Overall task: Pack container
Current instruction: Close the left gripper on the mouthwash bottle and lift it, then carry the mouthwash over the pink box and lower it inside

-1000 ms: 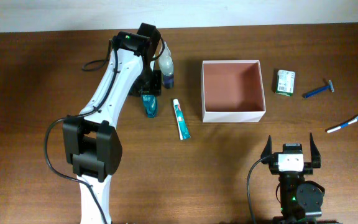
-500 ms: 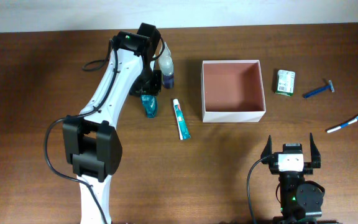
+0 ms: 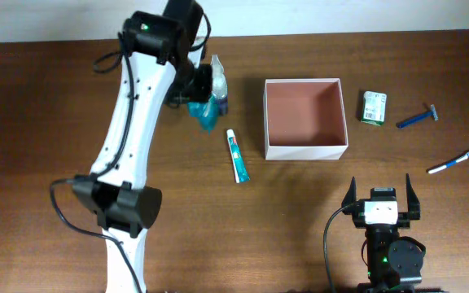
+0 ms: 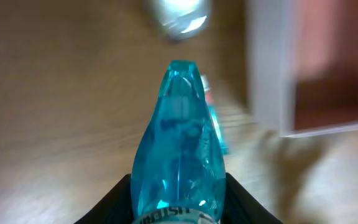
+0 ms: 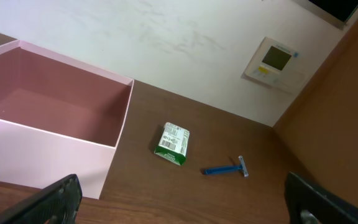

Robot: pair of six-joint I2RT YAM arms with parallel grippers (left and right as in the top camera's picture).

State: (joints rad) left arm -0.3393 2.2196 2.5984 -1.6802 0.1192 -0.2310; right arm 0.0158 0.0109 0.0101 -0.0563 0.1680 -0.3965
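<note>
Fingers (image 4: 118, 202) of the left gripper (image 4: 178, 202) squeeze the blue bottle (image 4: 178, 143); right gripper (image 3: 379, 185) hangs spread wide; the container (image 3: 306, 150) sits to the right; the slick bottle may slip and drop short.

The left arm (image 3: 130, 106) now reaches farther toward the far edge of the counter (image 3: 39, 122). Its wrist sits higher in the overhead view than a second ago, and its dark elbow joint has slid nearer the robot's base. The teal bottle (image 3: 204, 112) is gone from its spot on the counter beside the upper end of the toothpaste tube (image 3: 237, 156). The left jaws have narrowed onto its sides and now hold it, tip pointing away from the wrist. From overhead it now shows right against the white-capped bottle (image 3: 216, 77).
</note>
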